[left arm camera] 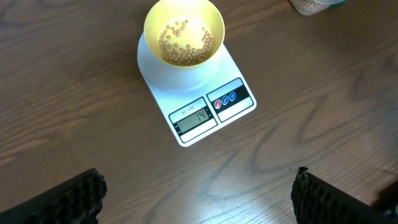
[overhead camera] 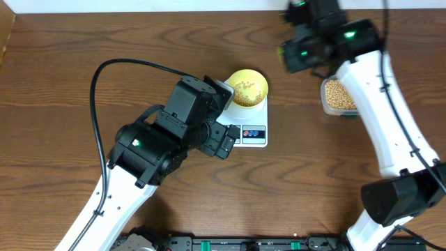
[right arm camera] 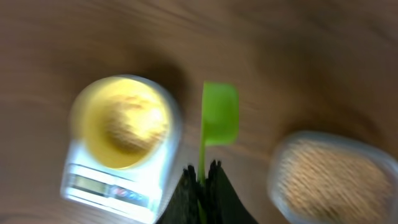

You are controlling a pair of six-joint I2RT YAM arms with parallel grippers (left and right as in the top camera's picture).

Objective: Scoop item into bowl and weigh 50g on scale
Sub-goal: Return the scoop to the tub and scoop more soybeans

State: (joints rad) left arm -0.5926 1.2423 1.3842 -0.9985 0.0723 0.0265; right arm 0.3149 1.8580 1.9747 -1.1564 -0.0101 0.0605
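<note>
The pale-yellow bowl [overhead camera: 247, 88] stands on the white scale [overhead camera: 254, 134] and holds a shallow layer of tan beans [left arm camera: 184, 42]. In the left wrist view the scale's display [left arm camera: 194, 116] reads 14. My right gripper [right arm camera: 203, 169] is shut on the handle of a green scoop [right arm camera: 219, 114], which hangs above the table between the scale [right arm camera: 118, 180] and the clear tub of beans [right arm camera: 329, 177]; the view is blurred. My left gripper [left arm camera: 199, 196] is open and empty, in front of the scale.
The clear plastic tub [overhead camera: 339, 96] full of beans stands to the right of the scale, partly under the right arm. The left arm's black body [overhead camera: 182, 125] covers the scale's left part from overhead.
</note>
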